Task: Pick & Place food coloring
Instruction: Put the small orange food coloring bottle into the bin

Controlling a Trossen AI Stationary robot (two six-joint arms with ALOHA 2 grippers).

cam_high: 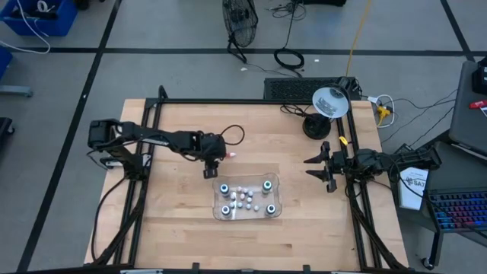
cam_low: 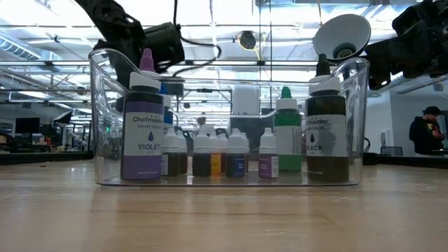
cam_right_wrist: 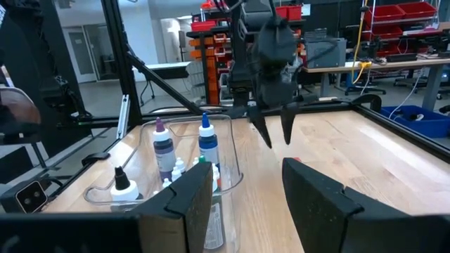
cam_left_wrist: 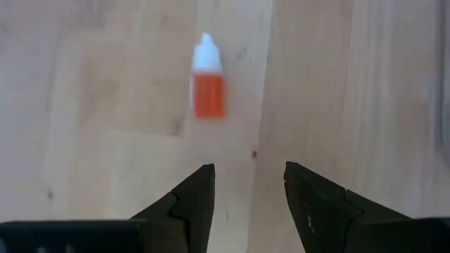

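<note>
A tiny orange food coloring bottle (cam_left_wrist: 208, 88) with a white cap lies on its side on the bare wood, also seen in the high view (cam_high: 230, 155), just off the far left corner of the clear tray (cam_high: 246, 198). My left gripper (cam_left_wrist: 249, 184) hovers open above the table beside it, fingers pointing down (cam_right_wrist: 271, 133), touching nothing. The tray holds the other bottles upright: violet (cam_low: 143, 126), black (cam_low: 326, 129), green (cam_low: 287, 133) and several small ones (cam_low: 220, 150). My right gripper (cam_high: 319, 167) waits open at the table's right side.
A desk lamp (cam_high: 329, 103) with a round black base (cam_high: 316, 125) stands at the far right of the table. Black frame rails (cam_high: 251, 101) run along the table's far, left and right edges. Bare wood lies near and left of the tray.
</note>
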